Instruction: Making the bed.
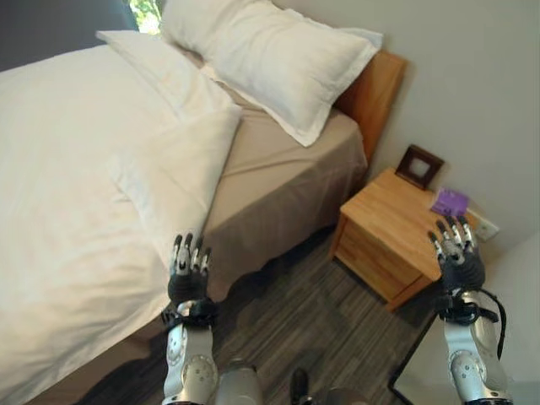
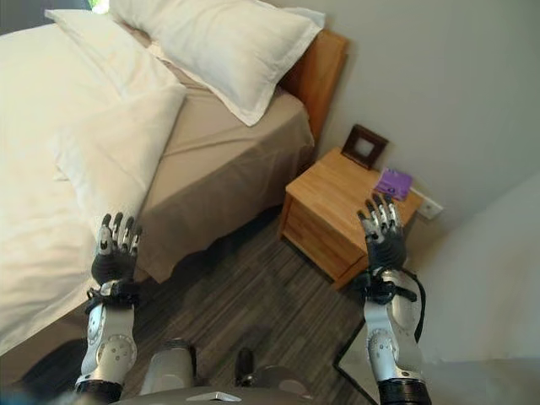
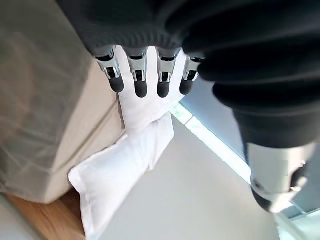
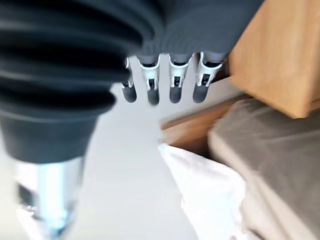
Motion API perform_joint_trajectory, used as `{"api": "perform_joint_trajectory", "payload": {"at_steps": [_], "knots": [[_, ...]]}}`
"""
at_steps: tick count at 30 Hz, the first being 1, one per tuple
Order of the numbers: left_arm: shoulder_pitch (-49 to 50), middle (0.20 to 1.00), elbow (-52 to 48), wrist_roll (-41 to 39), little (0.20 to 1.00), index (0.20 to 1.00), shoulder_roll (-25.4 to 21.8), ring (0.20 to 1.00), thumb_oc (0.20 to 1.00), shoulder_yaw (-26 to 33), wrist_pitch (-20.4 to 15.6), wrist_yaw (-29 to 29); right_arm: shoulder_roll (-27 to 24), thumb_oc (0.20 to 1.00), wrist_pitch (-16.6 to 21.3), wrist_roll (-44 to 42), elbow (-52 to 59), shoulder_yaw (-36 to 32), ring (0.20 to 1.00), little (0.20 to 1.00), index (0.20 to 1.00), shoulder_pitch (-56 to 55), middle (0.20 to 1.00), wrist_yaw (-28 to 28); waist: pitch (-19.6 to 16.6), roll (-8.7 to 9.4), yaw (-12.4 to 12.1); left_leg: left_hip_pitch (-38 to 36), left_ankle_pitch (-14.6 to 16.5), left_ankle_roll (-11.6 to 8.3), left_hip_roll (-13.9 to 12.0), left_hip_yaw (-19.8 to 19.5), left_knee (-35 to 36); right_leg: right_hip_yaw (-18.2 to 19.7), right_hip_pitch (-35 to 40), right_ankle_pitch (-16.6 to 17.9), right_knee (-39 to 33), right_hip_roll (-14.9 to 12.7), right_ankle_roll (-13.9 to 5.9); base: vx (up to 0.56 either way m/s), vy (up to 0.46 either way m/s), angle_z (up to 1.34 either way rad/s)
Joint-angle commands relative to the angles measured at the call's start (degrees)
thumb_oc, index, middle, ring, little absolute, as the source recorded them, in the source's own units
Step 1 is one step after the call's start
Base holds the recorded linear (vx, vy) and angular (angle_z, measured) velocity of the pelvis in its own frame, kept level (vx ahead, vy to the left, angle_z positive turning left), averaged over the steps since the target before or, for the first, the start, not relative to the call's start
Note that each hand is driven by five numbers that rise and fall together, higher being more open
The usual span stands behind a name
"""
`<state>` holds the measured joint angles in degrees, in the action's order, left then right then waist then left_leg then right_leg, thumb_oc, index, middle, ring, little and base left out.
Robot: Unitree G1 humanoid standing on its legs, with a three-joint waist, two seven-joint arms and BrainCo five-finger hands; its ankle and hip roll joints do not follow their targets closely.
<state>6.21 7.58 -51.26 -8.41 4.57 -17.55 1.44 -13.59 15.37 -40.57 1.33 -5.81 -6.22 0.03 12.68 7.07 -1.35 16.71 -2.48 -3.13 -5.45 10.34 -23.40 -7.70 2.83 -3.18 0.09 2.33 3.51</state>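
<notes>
A white duvet (image 1: 76,169) covers the left part of the bed, its corner folded back off the beige sheet (image 1: 278,169). A large white pillow (image 1: 270,59) lies at the head against the wooden headboard (image 1: 375,93), with a second pillow (image 1: 160,63) beside it. My left hand (image 1: 189,268) is raised near the bed's side edge, fingers straight, holding nothing. My right hand (image 1: 457,251) is held up in front of the nightstand, open too.
A wooden nightstand (image 1: 396,228) stands right of the bed with a small dark frame (image 1: 419,166) and a purple item (image 1: 450,202) on top. Grey striped floor (image 1: 312,321) runs between bed and nightstand. A white wall rises behind.
</notes>
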Motion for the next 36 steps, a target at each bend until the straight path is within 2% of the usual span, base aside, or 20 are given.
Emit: {"api": "perform_joint_trajectory", "payload": {"at_steps": [1,2,4,5,7,9,10,11,12,13,14,15,16,19,22,24,26,27,30,36], "knots": [[-2.5,1.000,-3.2,3.4,1.000,1.000,-3.8,1.000,1.000,1.1,-2.1,0.8,-4.6,1.000,2.6,1.2,4.0,-0.2,1.000,1.000,1.000,-0.2,1.000,0.2,-3.6,-3.57,0.4,-5.2,-4.8,-0.40,2.4,0.9,15.2,2.8,7.8,1.3,-4.5,-5.3,-6.91,0.25,0.021,0.32],[-2.6,1.000,-3.1,3.4,1.000,1.000,-3.7,1.000,1.000,0.9,-2.0,1.1,-4.4,1.000,2.7,1.5,4.1,-0.5,1.000,1.000,1.000,-0.7,1.000,0.3,-4.0,-4.12,0.7,-5.6,-6.8,-0.37,2.9,2.7,19.2,2.0,8.4,0.6,-4.4,-5.1,-6.87,0.27,0.012,0.63],[-3.0,1.000,-3.0,3.6,1.000,1.000,-3.5,1.000,1.000,0.7,-2.1,0.7,-4.4,1.000,2.8,2.1,4.2,-0.1,1.000,1.000,1.000,-0.8,1.000,0.0,-4.6,-4.46,1.4,-5.4,-8.3,-0.38,3.0,6.6,21.0,0.7,9.0,-0.4,-4.1,-4.4,-6.72,0.27,0.002,0.92],[-2.6,1.000,-3.5,3.5,1.000,1.000,-3.3,1.000,1.000,1.2,-2.2,0.8,-4.0,1.000,2.5,2.5,4.2,0.2,1.000,1.000,1.000,-0.8,1.000,0.1,-5.4,-4.52,1.4,-6.6,-6.5,0.50,3.2,7.9,21.3,0.0,9.6,-1.6,-3.8,-4.2,-6.86,0.31,0.021,0.48],[-1.9,1.000,-4.5,3.8,1.000,1.000,-3.3,1.000,1.000,1.5,-2.4,0.9,-3.6,1.000,2.4,2.7,4.1,0.9,1.000,1.000,1.000,-0.6,1.000,0.3,-5.9,-4.23,0.9,-6.7,-5.4,1.34,4.0,7.4,20.2,-0.5,10.6,-3.4,-2.9,-4.4,-6.92,0.32,0.065,0.12],[-1.6,1.000,-5.0,4.6,1.000,1.000,-3.7,1.000,1.000,2.3,-2.5,-0.3,-3.0,1.000,2.5,2.6,3.6,2.0,1.000,1.000,1.000,0.9,1.000,0.3,-6.4,-3.32,-0.1,-8.7,-3.1,2.86,4.8,7.7,20.9,-0.9,10.0,-3.4,2.1,-6.3,-8.34,0.36,0.132,0.04],[-1.7,1.000,-5.5,5.2,1.000,1.000,-4.2,1.000,1.000,3.2,-2.9,-1.1,-2.3,1.000,2.1,3.2,3.8,2.9,1.000,1.000,1.000,1.5,1.000,0.8,-5.9,-2.90,-0.5,-12.3,-1.0,4.77,5.7,8.1,22.9,-1.0,5.3,0.5,13.6,-8.4,-11.23,0.32,0.179,-0.13],[-2.2,1.000,-5.9,5.7,1.000,1.000,-4.5,1.000,1.000,3.6,-3.2,-1.7,-2.3,1.000,1.9,4.4,3.9,3.6,1.000,1.000,1.000,2.1,1.000,0.9,-5.1,-2.72,-0.4,-14.4,-0.3,5.73,6.3,8.3,23.9,-1.1,2.1,6.0,21.3,-9.6,-13.12,0.27,0.172,-0.27],[-2.6,1.000,-6.5,5.8,1.000,1.000,-5.0,1.000,1.000,3.6,-3.1,-1.7,-2.2,1.000,1.7,5.1,4.1,3.6,1.000,1.000,1.000,2.4,1.000,0.8,-4.1,-3.18,0.2,-16.3,0.2,6.54,6.1,7.4,24.8,-0.4,-1.6,8.5,28.6,-10.1,-14.05,0.22,0.073,-0.13],[-3.4,1.000,-6.4,6.6,1.000,1.000,-5.9,1.000,1.000,3.0,-3.1,-1.7,-1.9,1.000,1.4,6.2,3.9,3.3,1.000,1.000,1.000,1.8,1.000,0.9,-2.7,-4.40,2.1,-18.7,0.5,6.56,5.2,4.7,25.6,3.1,-7.3,7.1,35.6,-8.3,-13.45,0.16,0.020,0.53],[-3.5,1.000,-6.4,6.6,1.000,1.000,-5.9,1.000,1.000,3.0,-3.1,-1.7,-1.9,1.000,1.4,6.3,3.9,3.3,1.000,1.000,1.000,1.8,1.000,0.9,-2.8,-4.53,2.1,-18.5,0.3,6.50,5.0,4.8,25.6,3.1,-7.5,7.3,35.5,-8.1,-13.33,0.19,-0.032,0.98],[-3.8,1.000,-6.4,6.8,1.000,1.000,-6.3,1.000,1.000,2.7,-3.2,-1.4,-1.8,1.000,1.3,6.4,3.9,2.8,1.000,1.000,1.000,1.2,1.000,1.0,-2.5,-5.12,3.0,-19.5,0.4,6.26,4.9,2.5,26.1,5.6,-9.5,5.9,35.0,-7.3,-12.41,0.16,-0.028,1.29],[-4.0,1.000,-6.0,6.6,1.000,1.000,-6.4,1.000,1.000,2.7,-3.1,-1.1,-1.7,1.000,1.2,6.1,3.8,2.6,1.000,1.000,1.000,0.9,1.000,1.0,-2.6,-5.34,3.3,-20.4,0.6,6.00,4.8,1.7,26.4,6.1,-10.3,5.8,33.0,-7.9,-11.83,0.24,-0.064,0.95],[-4.4,1.000,-6.0,6.7,1.000,1.000,-6.9,1.000,1.000,2.3,-3.1,-0.6,-1.4,1.000,1.5,5.8,3.9,1.1,1.000,1.000,1.000,-0.2,1.000,0.9,-2.6,-5.43,5.0,-22.2,1.0,4.63,4.9,-1.3,27.7,7.2,-10.9,5.7,21.0,-10.5,-11.21,0.21,-0.101,0.64],[-4.9,1.000,-5.1,6.7,1.000,1.000,-7.3,1.000,1.000,1.4,-3.3,0.0,-1.6,1.000,1.8,4.8,3.9,-0.1,1.000,1.000,1.000,-1.0,1.000,0.9,-3.7,-4.30,6.8,-22.5,1.6,3.82,5.9,-4.6,28.4,14.5,-8.4,4.6,6.2,-6.7,-11.87,0.19,-0.098,0.59],[-5.1,1.000,-4.3,7.9,1.000,1.000,-7.4,1.000,1.000,0.5,-3.8,-0.1,-2.1,1.000,2.4,5.1,3.8,-0.3,1.000,1.000,1.000,-1.5,1.000,0.7,-4.3,-3.80,7.2,-22.5,2.1,3.73,6.4,-7.3,28.4,18.2,-7.4,5.3,4.4,-4.7,-12.13,0.17,-0.129,1.02],[-4.7,1.000,-4.8,7.9,1.000,1.000,-7.3,1.000,1.000,0.9,-3.7,0.4,-2.1,1.000,2.2,4.8,4.0,-0.6,1.000,1.000,1.000,-1.8,1.000,1.0,-4.7,-3.43,6.9,-22.8,2.0,3.58,6.6,-8.2,28.4,17.2,-6.3,5.9,3.3,-5.1,-12.17,0.09,-0.122,0.91],[-4.8,1.000,-4.2,6.9,1.000,1.000,-6.5,1.000,1.000,1.2,-3.7,0.8,-2.6,1.000,2.5,3.9,4.2,-1.7,1.000,1.000,1.000,-2.1,1.000,1.3,-5.3,-3.10,6.3,-22.1,1.6,3.47,7.0,-9.7,28.4,17.3,-4.4,6.1,0.4,-5.3,-11.42,0.06,-0.144,0.32],[-3.5,1.000,-4.0,5.1,1.000,1.000,-5.1,1.000,1.000,2.0,-3.4,0.1,-3.6,1.000,2.5,4.3,4.6,-3.0,1.000,1.000,1.000,-2.3,1.000,1.1,-6.1,-3.14,5.5,-21.9,1.3,2.83,6.7,-10.4,28.4,13.7,-1.6,6.4,-2.5,-5.1,-10.50,0.08,-0.155,0.58],[-2.3,1.000,-4.7,5.5,1.000,1.000,-5.0,1.000,1.000,1.1,-2.8,-0.7,-3.9,1.000,2.4,4.1,4.1,-3.1,1.000,1.000,1.000,-2.1,1.000,0.7,-6.6,-3.21,5.0,-21.8,1.1,2.29,6.4,-11.0,28.4,11.9,-0.2,6.0,-3.4,-4.8,-9.83,0.01,-0.049,0.24]]}}
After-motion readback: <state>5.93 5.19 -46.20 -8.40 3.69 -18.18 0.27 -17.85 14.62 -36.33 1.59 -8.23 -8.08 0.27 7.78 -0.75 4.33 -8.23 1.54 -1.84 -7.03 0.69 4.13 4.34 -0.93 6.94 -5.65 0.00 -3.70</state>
